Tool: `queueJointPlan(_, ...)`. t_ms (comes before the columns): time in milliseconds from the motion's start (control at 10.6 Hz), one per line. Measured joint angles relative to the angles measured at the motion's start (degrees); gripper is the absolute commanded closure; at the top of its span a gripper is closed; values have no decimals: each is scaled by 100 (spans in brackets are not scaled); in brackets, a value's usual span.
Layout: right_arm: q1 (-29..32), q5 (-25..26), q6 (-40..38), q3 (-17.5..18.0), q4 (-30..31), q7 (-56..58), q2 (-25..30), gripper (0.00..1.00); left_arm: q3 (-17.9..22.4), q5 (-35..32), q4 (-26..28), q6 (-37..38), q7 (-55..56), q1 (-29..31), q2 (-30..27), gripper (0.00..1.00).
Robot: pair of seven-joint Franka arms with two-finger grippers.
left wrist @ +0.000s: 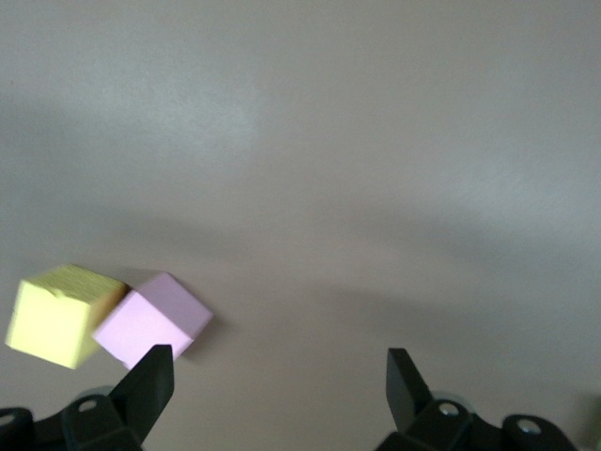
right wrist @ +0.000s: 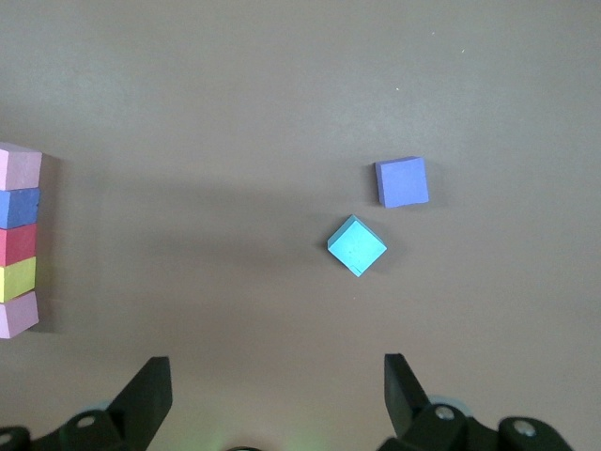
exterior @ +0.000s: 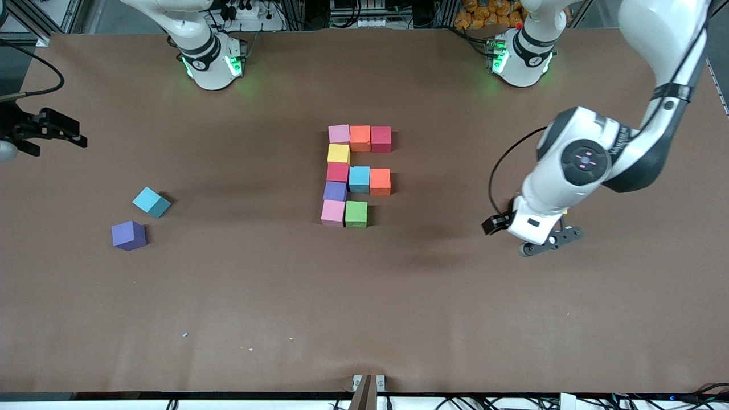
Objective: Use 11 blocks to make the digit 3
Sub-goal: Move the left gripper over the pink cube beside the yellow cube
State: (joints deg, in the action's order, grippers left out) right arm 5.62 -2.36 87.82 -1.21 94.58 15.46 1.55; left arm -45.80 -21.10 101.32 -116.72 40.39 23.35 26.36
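The unfinished digit 3 [exterior: 353,176] lies mid-surface, ten blocks touching, with its nearest bar one short beside the green block [exterior: 356,214]. Loose blocks look light, stiff and matte, so they should be easy to pinch across two opposite flat faces. The light blue cube [exterior: 151,202] and purple cube [exterior: 128,235] sit apart toward the right arm's end. The pink cube [left wrist: 152,319] touches the yellow cube [left wrist: 56,315], leaving fewer free faces. Left end effector [left wrist: 280,371] hovers off to the side of them, fingers apart; right end effector [right wrist: 277,376] waits, also spread.
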Motion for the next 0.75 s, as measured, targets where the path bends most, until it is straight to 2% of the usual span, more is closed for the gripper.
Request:
queueJointPlan(377, 7, 0, -36, 0, -33, 0, 0, 0, -57, -52, 616, -9, -2112, 306, -3, 0)
queueJointPlan(753, 8, 1, -46, 0, -36, 0, -1, 0, -50, -452, 1124, -288, -3696, 677, 14, 0)
